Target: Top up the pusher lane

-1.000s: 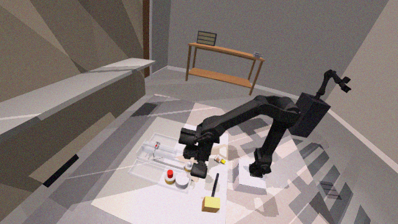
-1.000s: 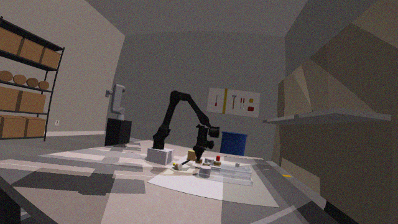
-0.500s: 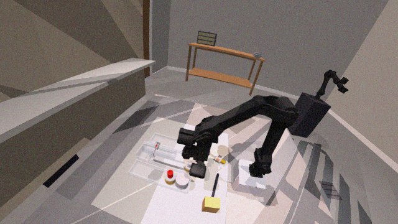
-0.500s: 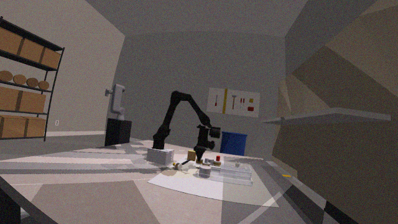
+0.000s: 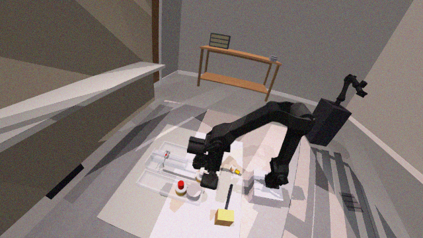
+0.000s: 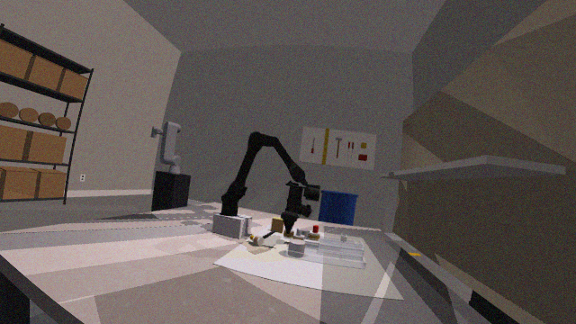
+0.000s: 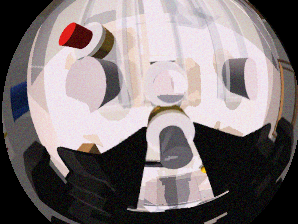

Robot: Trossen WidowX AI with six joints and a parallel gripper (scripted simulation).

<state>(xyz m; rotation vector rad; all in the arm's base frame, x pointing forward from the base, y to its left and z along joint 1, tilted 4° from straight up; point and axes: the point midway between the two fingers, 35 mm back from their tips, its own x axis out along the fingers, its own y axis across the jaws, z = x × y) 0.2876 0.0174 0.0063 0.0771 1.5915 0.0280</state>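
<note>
My gripper (image 5: pixel 208 180) (image 6: pixel 288 225) (image 7: pixel 169 128) is shut on a small tan jar with a grey lid (image 7: pixel 173 141) and holds it low over the mat, just in front of the clear lane rack (image 5: pixel 155 160) (image 6: pixel 344 248). In the wrist view a jar with a pale lid (image 7: pixel 166 83) stands straight ahead of the held jar, in the middle lane. In the top view a pale jar (image 5: pixel 200 173) shows at my fingers, mostly hidden by them. I cannot tell whether the two jars touch. A small plate with a red mark (image 5: pixel 166 154) stands further back in the rack.
A red-lidded jar (image 5: pixel 180 187) (image 6: pixel 315 229) (image 7: pixel 81 36) and a grey-lidded jar (image 5: pixel 193 192) (image 6: pixel 296 247) (image 7: pixel 93 86) stand at the rack's front left. Another grey jar (image 7: pixel 240 76) is to the right. A yellow-headed mallet (image 5: pixel 225 216) lies on the mat, near a small yellow piece (image 5: pixel 236 171).
</note>
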